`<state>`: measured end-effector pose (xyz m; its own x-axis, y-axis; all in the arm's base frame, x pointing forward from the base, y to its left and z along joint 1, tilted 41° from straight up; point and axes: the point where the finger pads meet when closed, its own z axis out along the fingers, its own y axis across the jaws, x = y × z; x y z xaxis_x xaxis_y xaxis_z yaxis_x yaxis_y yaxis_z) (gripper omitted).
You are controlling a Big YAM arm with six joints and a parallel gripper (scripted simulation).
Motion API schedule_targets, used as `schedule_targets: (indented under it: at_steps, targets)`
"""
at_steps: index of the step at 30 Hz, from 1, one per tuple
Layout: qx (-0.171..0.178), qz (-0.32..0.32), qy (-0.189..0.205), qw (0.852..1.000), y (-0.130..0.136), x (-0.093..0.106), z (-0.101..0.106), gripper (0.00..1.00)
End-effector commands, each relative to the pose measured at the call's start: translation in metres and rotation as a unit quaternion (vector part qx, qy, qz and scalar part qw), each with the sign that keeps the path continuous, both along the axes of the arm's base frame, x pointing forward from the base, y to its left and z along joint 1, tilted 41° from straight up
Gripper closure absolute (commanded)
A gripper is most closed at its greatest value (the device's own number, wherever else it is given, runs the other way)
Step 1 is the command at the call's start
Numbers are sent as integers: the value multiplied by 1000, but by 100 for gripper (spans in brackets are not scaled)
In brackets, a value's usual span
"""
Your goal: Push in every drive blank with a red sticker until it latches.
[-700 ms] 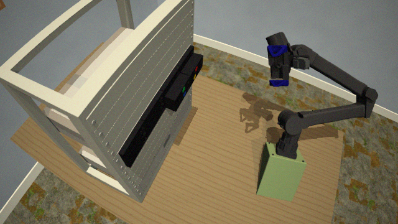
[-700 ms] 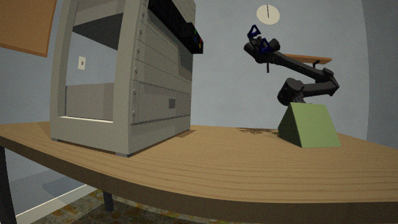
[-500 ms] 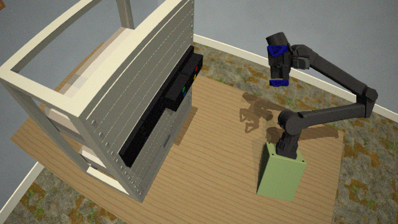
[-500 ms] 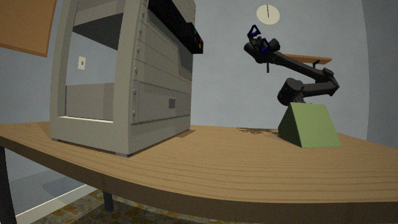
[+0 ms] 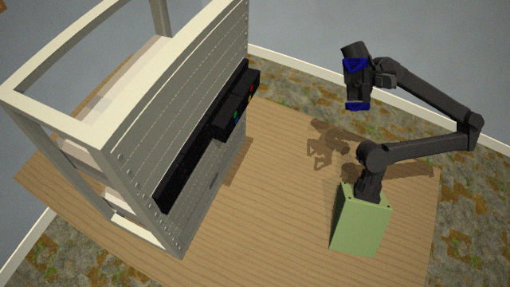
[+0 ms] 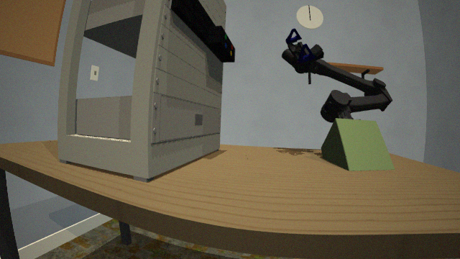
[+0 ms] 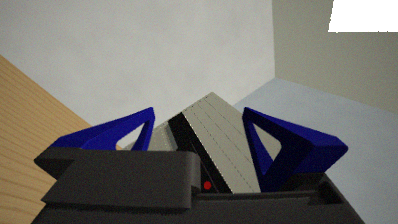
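The grey rack (image 5: 131, 108) stands on the wooden table, left of the arm. A row of black drive blanks (image 5: 223, 115) runs across its front face near the top, and the far ones stick out. I see a red sticker (image 5: 252, 87) and a yellow one (image 5: 249, 97) on the far end, then a green (image 5: 237, 113) and a blue one (image 5: 235, 119). The red sticker also shows in the wrist view (image 7: 207, 185). My gripper (image 5: 351, 85) is open and empty. It hangs in the air well to the right of the rack, about level with the blanks, facing them (image 7: 197, 125).
The arm's green pedestal (image 5: 360, 221) stands on the table's right part. The rack also shows in the exterior view (image 6: 144, 90), with the gripper (image 6: 299, 44) far from it. There is a wide gap between the gripper and the rack.
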<state>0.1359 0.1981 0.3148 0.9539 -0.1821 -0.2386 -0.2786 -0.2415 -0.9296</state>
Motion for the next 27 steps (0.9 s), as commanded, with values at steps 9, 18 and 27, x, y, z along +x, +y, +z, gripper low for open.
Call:
schedule_targets:
  at_steps: [9,18,27]
  targets:
    - [4,0,-13,1000,0,1,13,0]
    - [4,0,-12,1000,1,1,12,0]
    - [-3,-3,7,1000,4,6,-3,0]
